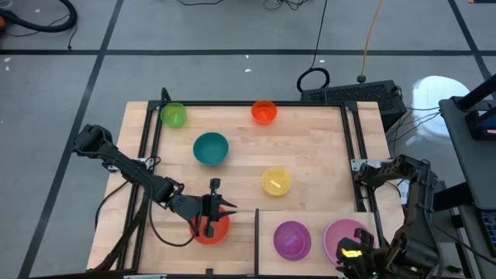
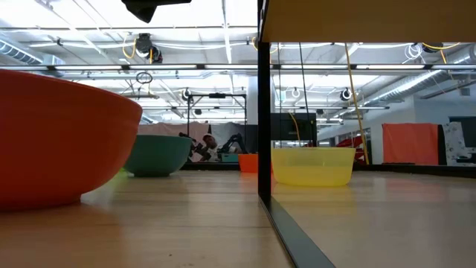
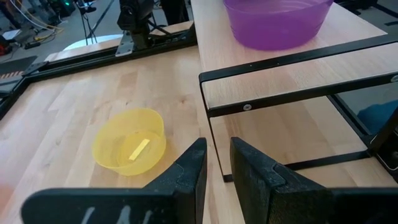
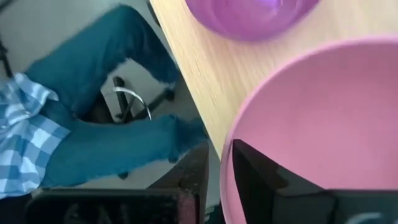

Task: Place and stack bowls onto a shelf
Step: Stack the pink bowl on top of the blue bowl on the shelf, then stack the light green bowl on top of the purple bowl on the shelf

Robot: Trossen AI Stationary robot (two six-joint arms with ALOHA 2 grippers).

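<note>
The pale shelf (image 1: 267, 225), a raised board on a dark frame, stands at the table's near edge. The purple bowl (image 1: 292, 239) and the pink bowl (image 1: 341, 232) sit on it. My right gripper (image 1: 355, 252) is at the pink bowl's near rim. The red bowl (image 1: 211, 231) rests on its base on the tabletop left of the shelf. My left gripper (image 1: 225, 205) hovers above it, pointing right, its fingers (image 3: 193, 168) a narrow gap apart and touching nothing. Teal (image 1: 210, 148), yellow (image 1: 276, 180), green (image 1: 173, 115) and orange (image 1: 264, 111) bowls stand farther off. No blue bowl shows. My right gripper (image 4: 217, 168) has the pink bowl's near rim (image 4: 229, 155) between its fingers, one finger (image 4: 261, 177) inside the bowl and one outside. It comes from the table's right side. The bowl sits upright on the shelf board (image 4: 199, 68) beside the purple bowl (image 4: 249, 15).
The shelf's dark upright post (image 2: 262, 112) and frame bar (image 3: 292, 68) stand just right of my left gripper. Black rails line the table's left, far and right edges. A person in jeans (image 4: 106, 106) sits past the near edge. Bare tabletop lies between the yellow and red bowls.
</note>
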